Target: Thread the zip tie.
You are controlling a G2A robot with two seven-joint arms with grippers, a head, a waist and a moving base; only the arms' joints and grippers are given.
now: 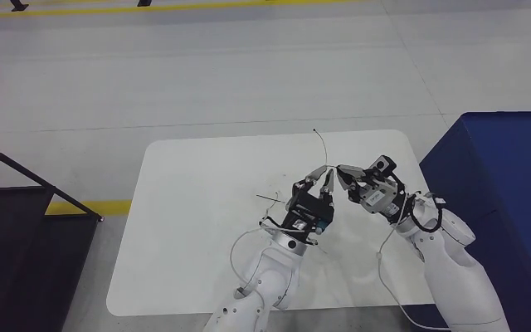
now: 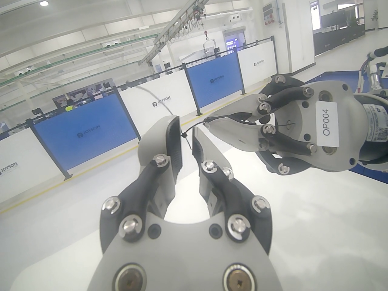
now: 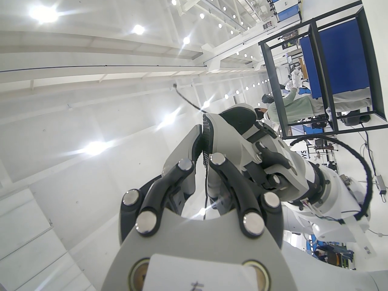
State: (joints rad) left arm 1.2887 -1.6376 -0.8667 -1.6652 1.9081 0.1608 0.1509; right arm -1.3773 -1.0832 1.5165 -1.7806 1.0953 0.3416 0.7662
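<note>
Two claws meet in the air above the right part of the white tabletop (image 1: 191,241), with the zip tie (image 3: 185,98) shared between them. The right claw (image 3: 202,125) is clamped on one stretch of the tie, its tips pressed together. The left claw (image 2: 187,136), just to its left, has its pads narrowly apart, and the tie runs through the gap against one pad. From the claws the rest of the tie arcs up and toward the far side, ending in a small lump, probably the locking head. A loose thin strand (image 1: 267,198) lies on the tabletop left of the claws. Likely hazards: because the left claw does not pinch the tie, any pull from the right claw can draw it out of the gap. The slender strap may buckle or twist rather than feed straight. The unsupported far end can swing, so head and tail may fail to line up. A slip at the right claw's tips would drop the tie. A blue unit (image 1: 489,158) stands just right of the tabletop. Whether it is a container, and what it holds, cannot be told.
</note>
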